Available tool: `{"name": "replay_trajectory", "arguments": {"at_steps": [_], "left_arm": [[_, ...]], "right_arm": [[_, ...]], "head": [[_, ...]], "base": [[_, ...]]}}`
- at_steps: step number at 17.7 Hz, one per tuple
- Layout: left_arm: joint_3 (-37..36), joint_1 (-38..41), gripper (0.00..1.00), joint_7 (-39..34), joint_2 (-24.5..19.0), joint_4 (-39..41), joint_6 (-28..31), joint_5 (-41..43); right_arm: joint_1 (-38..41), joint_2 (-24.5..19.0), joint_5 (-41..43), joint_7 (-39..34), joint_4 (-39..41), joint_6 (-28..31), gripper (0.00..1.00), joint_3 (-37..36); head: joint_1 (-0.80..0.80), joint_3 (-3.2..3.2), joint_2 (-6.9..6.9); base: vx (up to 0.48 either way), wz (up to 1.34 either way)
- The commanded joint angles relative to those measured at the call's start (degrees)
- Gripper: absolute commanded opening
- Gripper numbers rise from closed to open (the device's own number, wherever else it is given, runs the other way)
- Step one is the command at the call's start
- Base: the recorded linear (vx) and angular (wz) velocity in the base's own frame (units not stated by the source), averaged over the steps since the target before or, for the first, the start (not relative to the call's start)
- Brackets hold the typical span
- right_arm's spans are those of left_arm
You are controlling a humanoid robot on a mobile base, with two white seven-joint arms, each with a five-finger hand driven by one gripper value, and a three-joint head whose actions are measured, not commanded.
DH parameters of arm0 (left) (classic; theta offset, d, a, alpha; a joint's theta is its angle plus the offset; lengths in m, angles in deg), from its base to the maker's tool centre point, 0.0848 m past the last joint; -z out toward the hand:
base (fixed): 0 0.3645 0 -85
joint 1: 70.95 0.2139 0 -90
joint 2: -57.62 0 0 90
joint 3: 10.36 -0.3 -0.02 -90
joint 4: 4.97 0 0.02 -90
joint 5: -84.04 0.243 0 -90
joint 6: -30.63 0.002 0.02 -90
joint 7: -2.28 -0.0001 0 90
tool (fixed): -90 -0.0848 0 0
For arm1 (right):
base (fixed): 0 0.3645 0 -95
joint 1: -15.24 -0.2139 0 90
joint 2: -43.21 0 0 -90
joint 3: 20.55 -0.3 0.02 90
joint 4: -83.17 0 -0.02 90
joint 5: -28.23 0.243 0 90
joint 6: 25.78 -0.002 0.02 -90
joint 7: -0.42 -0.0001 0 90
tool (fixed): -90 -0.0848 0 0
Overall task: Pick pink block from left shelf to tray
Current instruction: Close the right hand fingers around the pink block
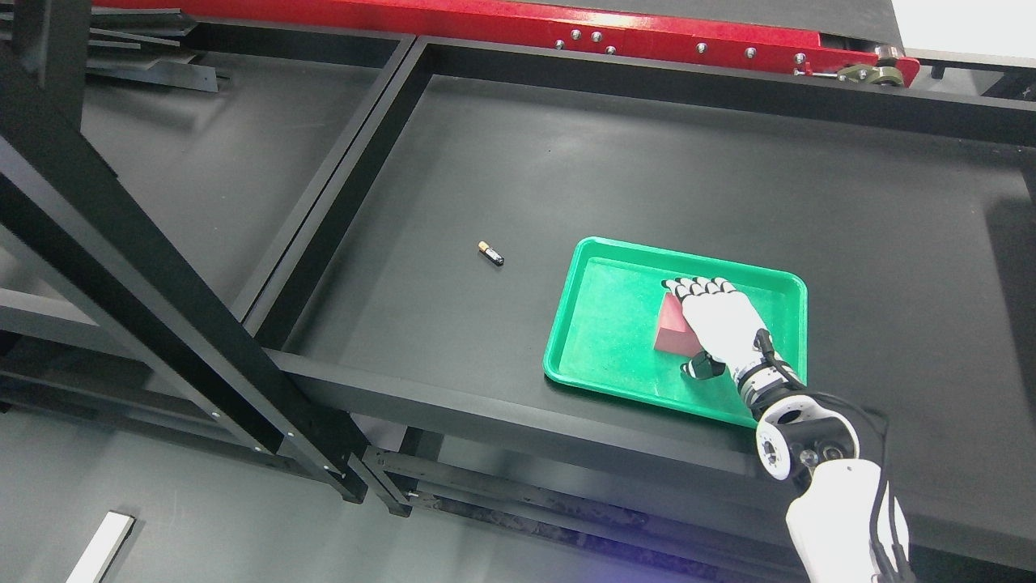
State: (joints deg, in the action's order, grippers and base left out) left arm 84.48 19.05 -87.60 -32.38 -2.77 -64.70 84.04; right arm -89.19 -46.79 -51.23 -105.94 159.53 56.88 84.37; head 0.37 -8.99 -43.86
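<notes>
One hand only in play, the right hand [716,320], draped palm-down over the pink block [672,332] on the green tray [599,324], fingers curled across its top and thumb at its near end, block peeking out leftward, seemingly ready for release.

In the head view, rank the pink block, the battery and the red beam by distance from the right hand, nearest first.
1. pink block: in the green tray, under the right hand.
2. battery: on the black surface, left of the tray.
3. red beam: along the top edge.
</notes>
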Motion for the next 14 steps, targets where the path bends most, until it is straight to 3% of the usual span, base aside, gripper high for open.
{"name": "replay_trajectory", "arguments": {"at_steps": [1, 11, 14], "left_arm": [[0.0, -0.6, 1.00, 0.0, -1.0, 0.0, 0.0, 0.1], [0.0, -0.7, 1.00, 0.0, -1.0, 0.0, 0.0, 0.1], [0.0, -0.6, 1.00, 0.0, -1.0, 0.0, 0.0, 0.1]], "right_arm": [[-11.3, 1.0, 0.2, 0.4, -5.6, 0.0, 1.00, -0.1], [-11.6, 1.0, 0.5, 3.6, -5.6, 0.0, 0.98, -0.2], [-11.8, 1.0, 0.5, 3.6, -9.3, 0.0, 0.94, -0.1]], "head": [[0.00, 0.00, 0.00], [0.00, 0.00, 0.00], [0.00, 0.00, 0.00]], "base": [[0.039, -0.01], [0.008, 0.00], [0.000, 0.00]]}}
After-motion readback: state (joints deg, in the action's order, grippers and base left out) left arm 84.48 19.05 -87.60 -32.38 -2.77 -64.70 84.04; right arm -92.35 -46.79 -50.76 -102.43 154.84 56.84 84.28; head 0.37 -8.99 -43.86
